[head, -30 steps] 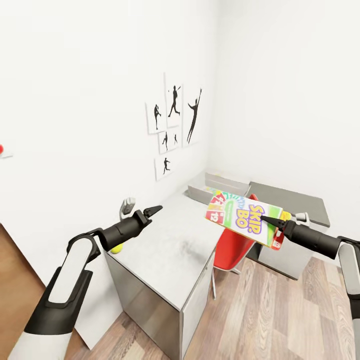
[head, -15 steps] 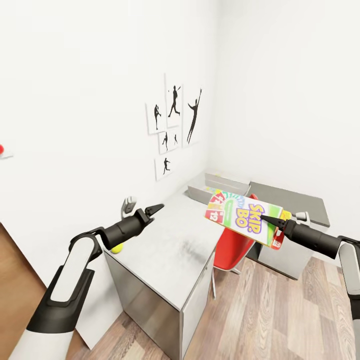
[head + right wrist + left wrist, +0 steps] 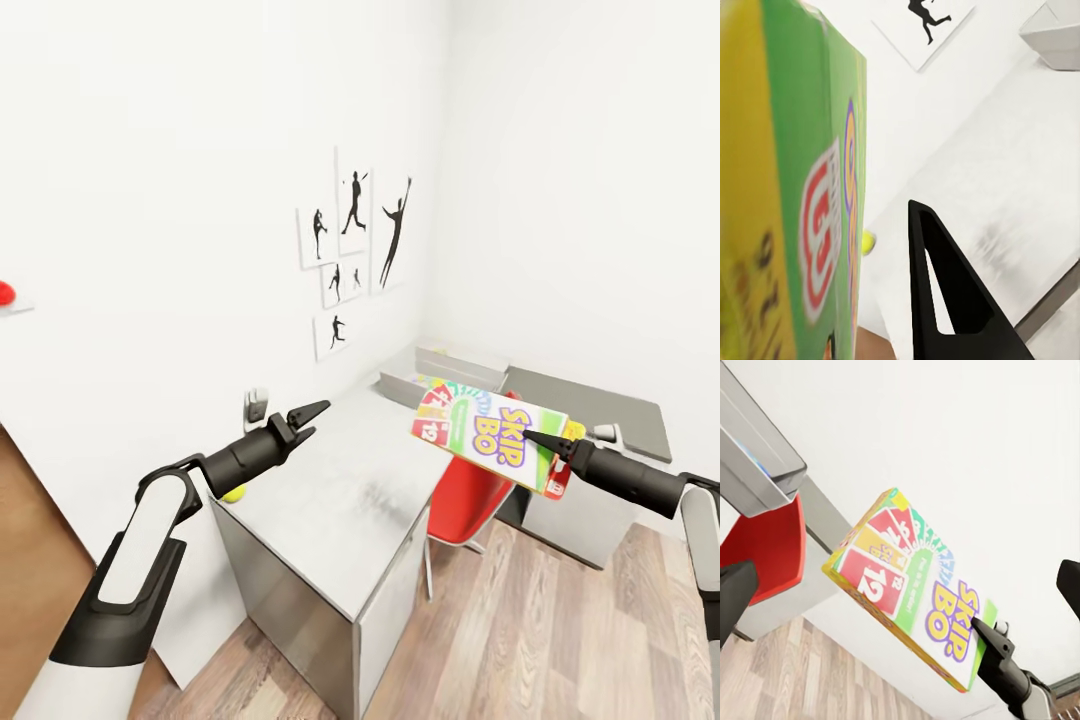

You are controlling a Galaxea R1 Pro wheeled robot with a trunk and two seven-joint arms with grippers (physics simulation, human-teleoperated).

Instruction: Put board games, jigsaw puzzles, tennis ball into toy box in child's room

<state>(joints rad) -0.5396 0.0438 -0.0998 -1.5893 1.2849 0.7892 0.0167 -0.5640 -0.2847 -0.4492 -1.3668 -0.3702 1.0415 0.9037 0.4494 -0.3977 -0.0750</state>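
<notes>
My right gripper [image 3: 532,438] is shut on one edge of the yellow-green-red Skip-Bo board game [image 3: 485,432], holding it in the air over the table's right edge. The left wrist view shows that box [image 3: 907,585] too. My left gripper [image 3: 306,418] hovers open above the table [image 3: 340,500], nothing between its fingers. The tennis ball [image 3: 234,493] lies at the table's near left corner, half hidden by my left forearm; it also shows as a small ball [image 3: 868,241]. The toy box [image 3: 448,364] stands at the table's far end. The jigsaw puzzles and bed are out of view.
A red chair [image 3: 465,500] is tucked under the table's right side, below the held box. Beyond it stands a lower dark-topped cabinet [image 3: 590,405]. White walls close the left and back; silhouette pictures [image 3: 355,250] hang there. Wood floor lies right of the table.
My left gripper's fingers have spread apart. The whole view has shifted slightly; the right gripper still holds the Skip-Bo box in the same place.
</notes>
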